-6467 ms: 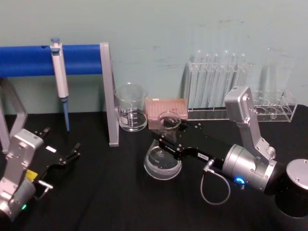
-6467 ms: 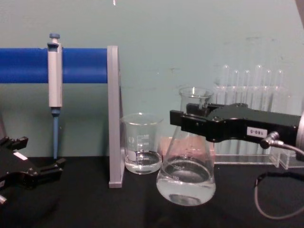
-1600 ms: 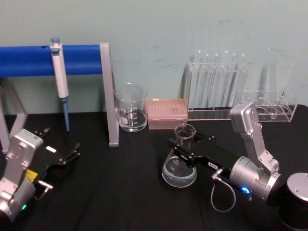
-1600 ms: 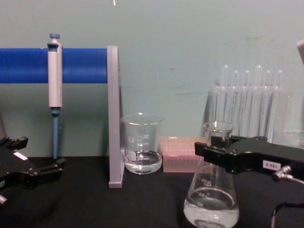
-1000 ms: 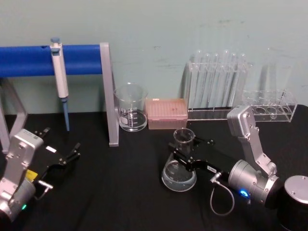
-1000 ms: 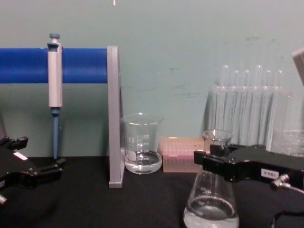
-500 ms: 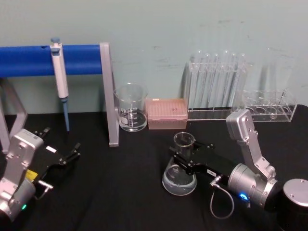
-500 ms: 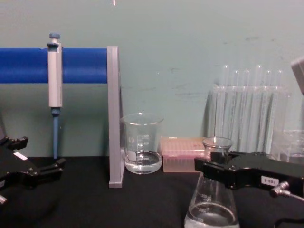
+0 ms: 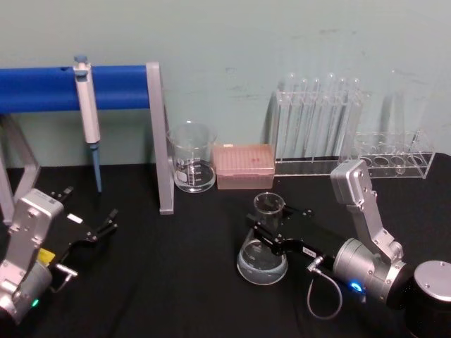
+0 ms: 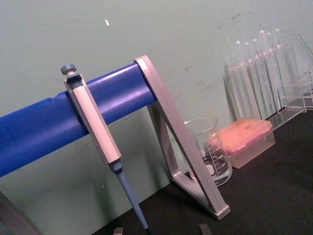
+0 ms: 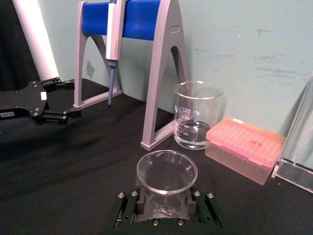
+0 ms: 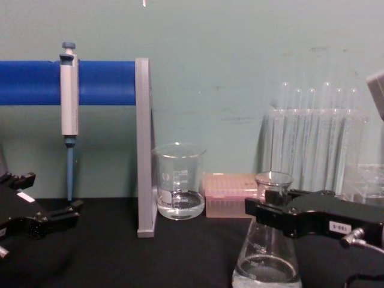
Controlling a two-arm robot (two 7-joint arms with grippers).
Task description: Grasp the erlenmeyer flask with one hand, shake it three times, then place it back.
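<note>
The erlenmeyer flask (image 9: 261,258) is clear glass with a little liquid in its wide base, standing upright right of the table's centre. My right gripper (image 9: 270,235), the hand, is shut on its neck just below the flared rim. From the chest the flask (image 12: 266,261) shows low at the right with the black jaws (image 12: 271,215) across its neck; its base runs off the frame, so contact with the table cannot be told. The right wrist view looks down into the flask (image 11: 167,171). My left gripper (image 9: 88,209) rests open at the table's left.
Behind the flask stand a glass beaker (image 9: 192,159) and a pink tip box (image 9: 244,165). A test tube rack (image 9: 318,128) and a second clear rack (image 9: 394,155) line the back right. A pipette (image 9: 86,105) hangs on the blue stand (image 9: 158,141) at back left.
Over the frames the right gripper brought the flask from a raised spot near the beaker to a lower spot farther right. In the last half second it barely moved. The left arm stayed still.
</note>
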